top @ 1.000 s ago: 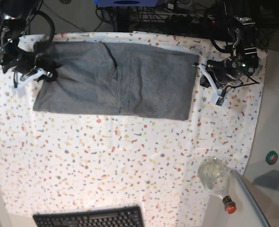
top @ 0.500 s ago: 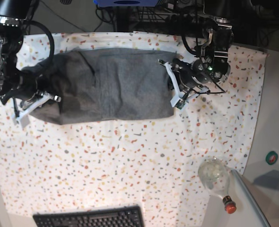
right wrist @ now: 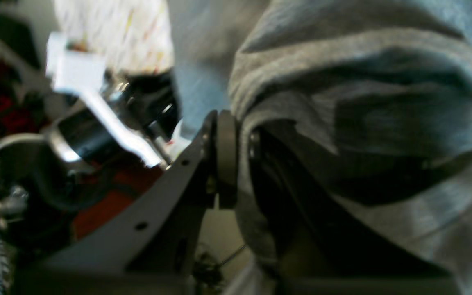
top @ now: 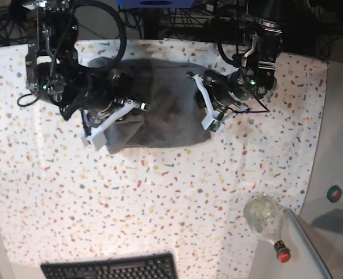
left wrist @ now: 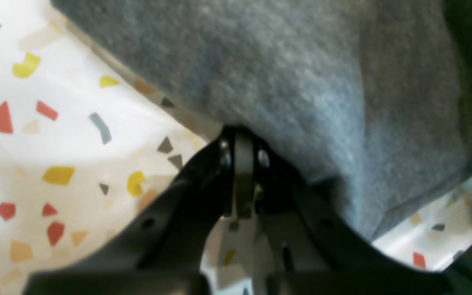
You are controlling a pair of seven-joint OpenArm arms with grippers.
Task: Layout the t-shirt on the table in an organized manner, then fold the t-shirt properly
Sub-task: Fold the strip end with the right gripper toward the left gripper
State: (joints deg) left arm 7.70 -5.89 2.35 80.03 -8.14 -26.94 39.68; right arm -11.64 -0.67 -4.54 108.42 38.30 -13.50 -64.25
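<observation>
- Base view: bright, even overhead light; the table (top: 160, 197) reads near-white; far edge dim.
- Left wrist view: soft focus; the t-shirt (left wrist: 301, 82) blurred; bright bare table at lower left.
- Right wrist view: dim, smeared blur; deep shadows in the folds.

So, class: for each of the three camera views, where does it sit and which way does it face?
Base: overhead, looking down on speckled white table; both arms show.
Left wrist: behind the left gripper, shut on heather-grey knit t-shirt.
Right wrist: behind the right gripper, shut on bunched t-shirt, facing the other arm.
All three share the t-shirt.
</observation>
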